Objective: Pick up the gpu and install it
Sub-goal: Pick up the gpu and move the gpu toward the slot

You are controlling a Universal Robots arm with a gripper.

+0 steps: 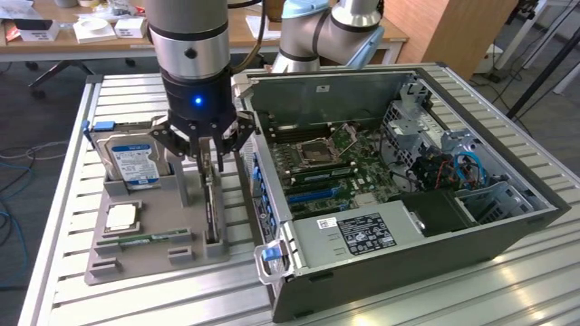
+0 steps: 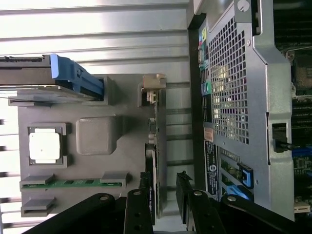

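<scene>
Black fingers [image 2: 183,197] open astride the upright gpu [image 2: 158,141], its silver bracket [image 2: 154,82] plain in wrist view.

Arm [image 1: 189,41] vertical, wrist straight down, tool [image 1: 214,157] low, both fingers [image 2: 139,214] well apart.

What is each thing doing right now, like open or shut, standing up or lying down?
Claw, open, straddling the gpu.
Gpu, standing on edge in the grey holder, not lifted.
Hard drive, standing upright in the holder.
Chip, lying flat in the holder.
Memory stick, sitting in its slot.
Computer, on its side, cover off.
</scene>
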